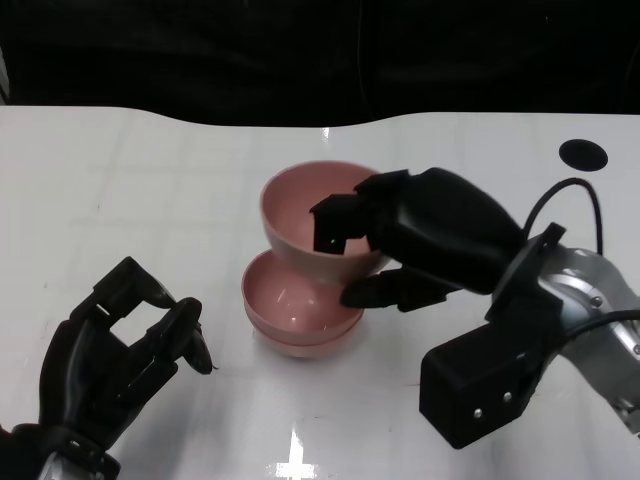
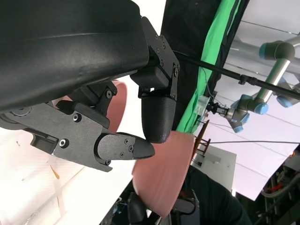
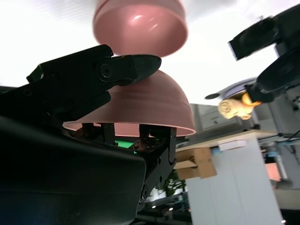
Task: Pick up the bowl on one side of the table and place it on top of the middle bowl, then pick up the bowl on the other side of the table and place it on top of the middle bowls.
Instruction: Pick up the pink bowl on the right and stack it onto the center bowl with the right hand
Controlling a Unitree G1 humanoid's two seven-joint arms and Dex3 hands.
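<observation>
My right hand grips a smooth pink round bowl by its rim, fingers inside and thumb on the outer wall, holding it tilted just above a stack of two matching pink bowls at the middle of the glossy white table. The held bowl's base sits close over the stack's opening; I cannot tell whether they touch. My left hand is raised above the table beside the stack, holding nothing, fingers loosely curled and apart.
</observation>
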